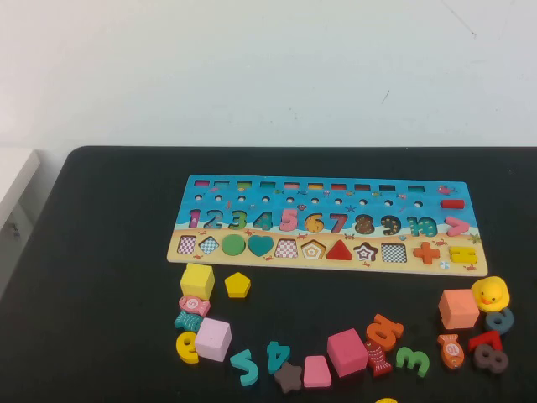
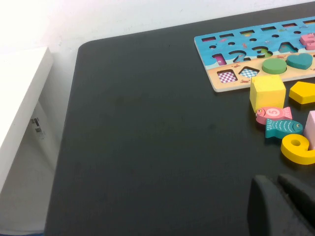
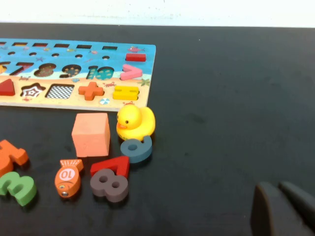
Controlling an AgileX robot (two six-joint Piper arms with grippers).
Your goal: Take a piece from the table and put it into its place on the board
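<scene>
The small yellow pentagon piece (image 1: 237, 285) lies flat on the black table (image 1: 101, 294), just in front of the board's left part and next to a yellow cube (image 1: 197, 281). It also shows in the left wrist view (image 2: 303, 92). The board (image 1: 277, 260) lies across the middle of the table, and its pentagon slot (image 1: 314, 249) is empty. No arm shows in the high view. My left gripper (image 2: 273, 181) is shut and empty, in front of the left-hand pieces. My right gripper (image 3: 275, 187) is shut and empty, over bare table right of the duck (image 3: 135, 123).
Several loose numbers, fish, a star and pink cubes (image 1: 346, 351) lie in front of the board. An orange cube (image 1: 458, 309) and the yellow duck (image 1: 490, 293) stand at the right. A white shelf (image 1: 13, 180) adjoins the table's left edge.
</scene>
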